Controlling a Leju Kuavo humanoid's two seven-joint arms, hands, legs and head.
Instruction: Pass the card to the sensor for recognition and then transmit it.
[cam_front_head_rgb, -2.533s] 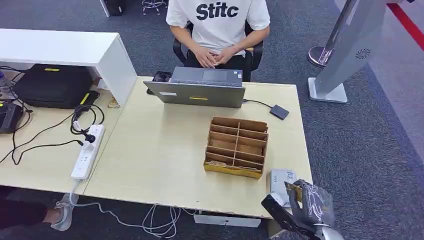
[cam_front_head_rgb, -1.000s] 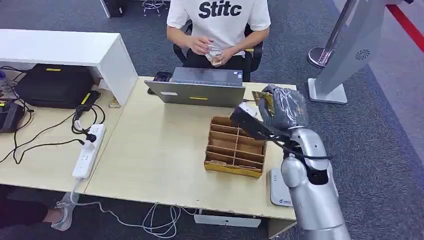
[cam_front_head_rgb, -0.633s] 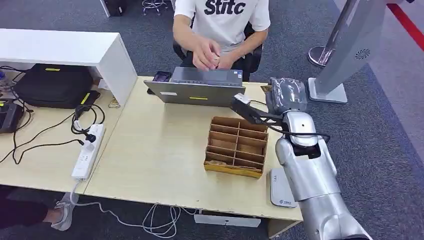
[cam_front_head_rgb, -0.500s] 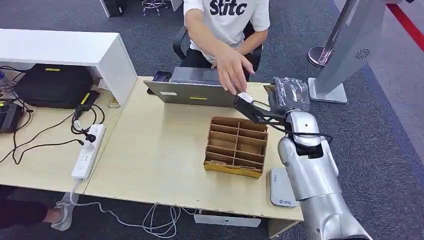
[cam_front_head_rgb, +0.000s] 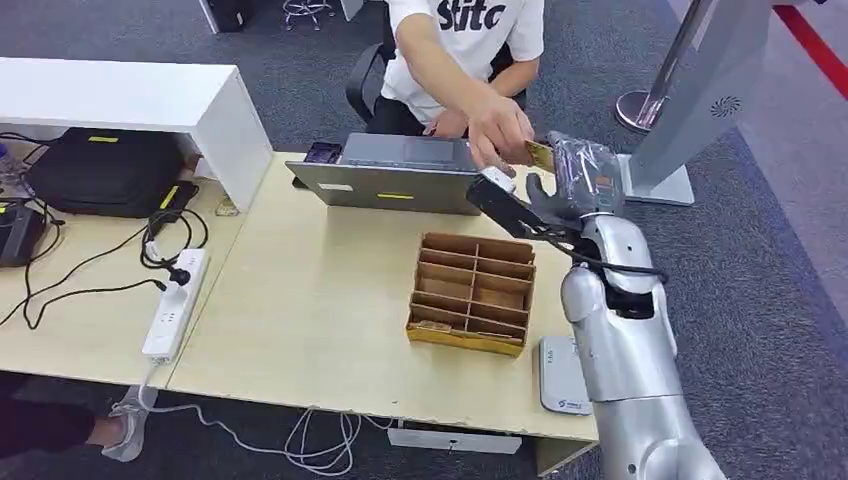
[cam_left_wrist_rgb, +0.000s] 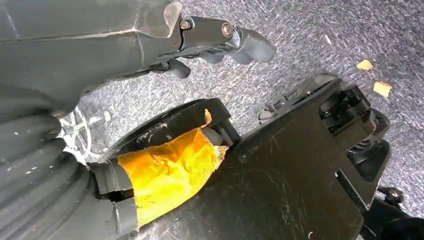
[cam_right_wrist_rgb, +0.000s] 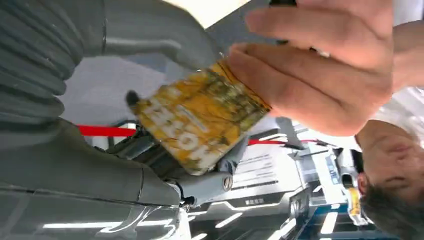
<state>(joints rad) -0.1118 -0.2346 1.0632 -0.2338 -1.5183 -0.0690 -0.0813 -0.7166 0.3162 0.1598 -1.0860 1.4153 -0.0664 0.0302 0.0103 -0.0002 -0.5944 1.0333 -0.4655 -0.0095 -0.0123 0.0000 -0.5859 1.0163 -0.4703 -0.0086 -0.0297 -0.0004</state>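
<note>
Grey carpet surrounds a pale wooden table (cam_front_head_rgb: 300, 300) where a card changes hands.

Robot's right hand (cam_front_head_rgb: 578, 178), raised above the table's far edge beside the grey laptop (cam_front_head_rgb: 392, 180), has let go of a yellow printed card (cam_front_head_rgb: 540, 155); a seated person's hand (cam_front_head_rgb: 500, 125) pinches the card's end. Right wrist view shows only the person holding the card (cam_right_wrist_rgb: 200, 120). Near the table's front edge lie a brown divided cardboard box (cam_front_head_rgb: 472, 294) and, just beside it, a flat white sensor pad (cam_front_head_rgb: 560, 378). Left hand (cam_left_wrist_rgb: 220, 42) hangs over the carpet, fingers extended, holding nothing.
</note>
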